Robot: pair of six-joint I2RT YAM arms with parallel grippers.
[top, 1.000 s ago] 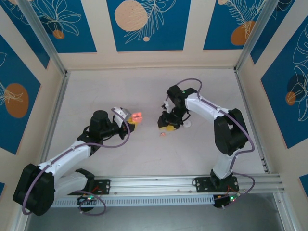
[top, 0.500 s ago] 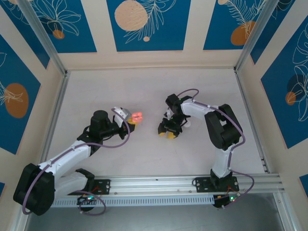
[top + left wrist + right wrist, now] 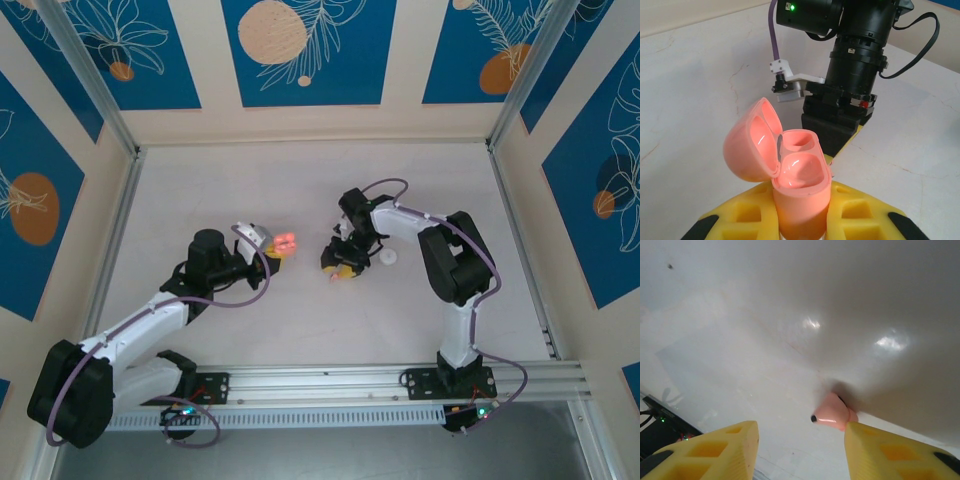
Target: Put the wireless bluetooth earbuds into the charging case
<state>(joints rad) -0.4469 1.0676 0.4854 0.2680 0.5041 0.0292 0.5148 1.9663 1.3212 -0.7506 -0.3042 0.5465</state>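
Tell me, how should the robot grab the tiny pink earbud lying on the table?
Pinch the earbud by its rounded pink body, not the dark-tipped end, coming straight down. It lies low on the table, so nothing fits under it, and the right hand hangs open over it.

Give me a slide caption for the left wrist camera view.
Left claw holds the open pink case, both pockets empty, right arm beyond it.
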